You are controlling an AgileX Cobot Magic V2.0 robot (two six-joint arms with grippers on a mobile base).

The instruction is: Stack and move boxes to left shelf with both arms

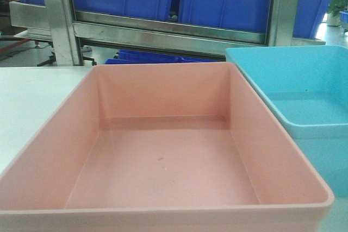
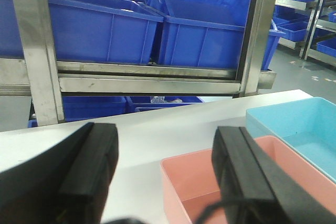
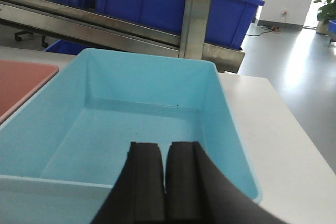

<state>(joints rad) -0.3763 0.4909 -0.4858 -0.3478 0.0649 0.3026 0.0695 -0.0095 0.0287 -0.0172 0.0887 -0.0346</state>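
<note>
Currently the two task boxes stand unstacked on the white worktop (image 1: pixel 32 101): the salmon-pink tub (image 1: pixel 163 161) is on the left and the sky-blue tub (image 1: pixel 304 96) is just beside it on the right. Their long walls run parallel; whether the rims touch cannot be told. Both tubs are upright, open side up and empty. That suits nesting one inside the other, since they appear alike in size. The left gripper (image 2: pixel 165 140) is spread wide with nothing between its black pads. It points level, well above the worktop and back from the pink tub, not yet positioned to take that rim. The right gripper (image 3: pixel 164 150) has its pads pressed together on nothing. It sits over the near wall of the sky-blue tub, so it would have to open before it could grip the rim. Behind the worktop stands the steel rack shelf (image 1: pixel 163 31). Its flat front bar runs between upright posts, and the level in view carries dark blue bins (image 2: pixel 105 35). More bins are visible lower down. No free roller lane shows in these views, so the destination level cannot be confirmed. Judged from this layout, stacking has not begun. The probable first step is to lift one tub by its rim and lower it squarely into the other, keeping it level so the walls do not jam.
</note>
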